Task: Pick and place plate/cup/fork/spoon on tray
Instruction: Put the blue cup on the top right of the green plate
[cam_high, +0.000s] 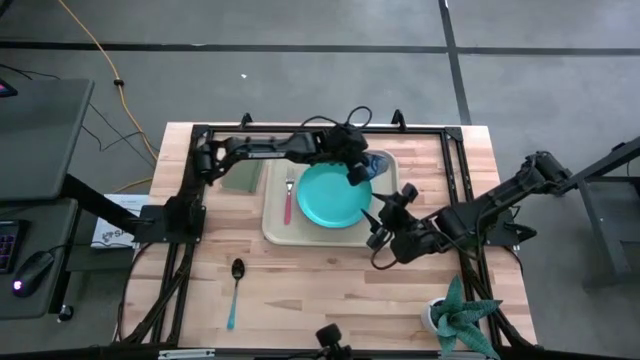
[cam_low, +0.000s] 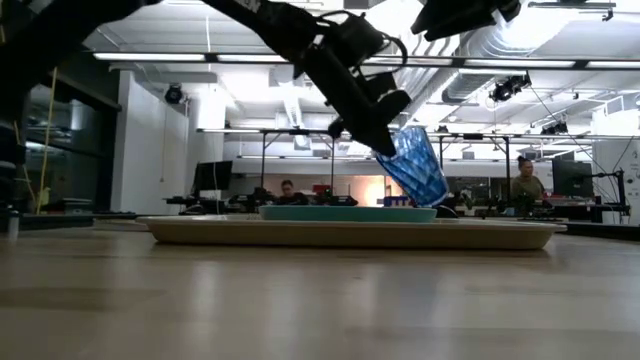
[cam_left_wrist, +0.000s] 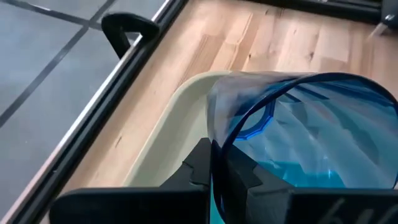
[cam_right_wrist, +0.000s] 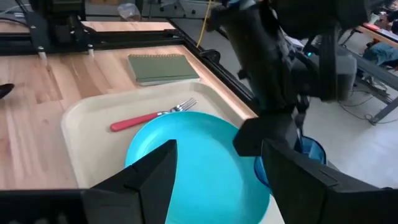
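Tray (cam_high: 275, 222) lies in the middle of the wooden table (cam_high: 300, 290), and everything else can be placed from it. Inside the tray the big teal plate (cam_high: 333, 195) sits flat. The fork (cam_high: 289, 198) lies in the tray too, just beside the plate, on the tray's left side. A green flat pad (cam_high: 240, 176) rests on the table just left of the tray.

The left gripper (cam_high: 362, 166) hangs over the tray's far right corner. Its fingers pinch the rim of the blue cup (cam_low: 414, 166). The cup is tilted and held just above the tray, beside the plate.

The right gripper (cam_right_wrist: 217, 158) waits by the tray's near right corner with its fingers spread wide, holding nothing.

The spoon (cam_high: 235, 291) lies on the table, in front of the tray and off to the left, well apart from it.
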